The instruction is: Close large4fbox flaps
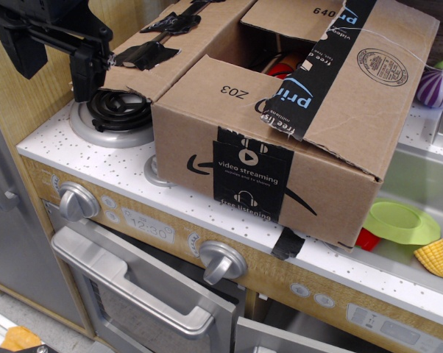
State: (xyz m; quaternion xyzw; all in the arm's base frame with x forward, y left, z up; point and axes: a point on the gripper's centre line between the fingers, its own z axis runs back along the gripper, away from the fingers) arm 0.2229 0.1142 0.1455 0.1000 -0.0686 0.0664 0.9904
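Observation:
The large4fbox (280, 173), a big brown cardboard box with a black smile arrow and "video streaming" tape, sits on the toy stove top. Its near flap (218, 88), marked "Z03", lies folded over the opening. The right flap (369, 73), with a round stamp and black "prime" tape, leans inward over the box. The left flap (170, 44), with torn black tape, lies spread outward to the left. The far flap (295, 18) slopes into the box. A gap shows red items inside (280, 70). My black gripper (85, 84) hangs at the left flap's outer edge, above the burner; its jaws are unclear.
A black coil burner (115, 110) sits under the gripper. Silver knobs (78, 200) (221, 261) and an oven handle (133, 287) are on the front. On the right, the sink holds a green plate (398, 220) and toy corn (436, 257); a purple vegetable (436, 87) is on the counter behind it.

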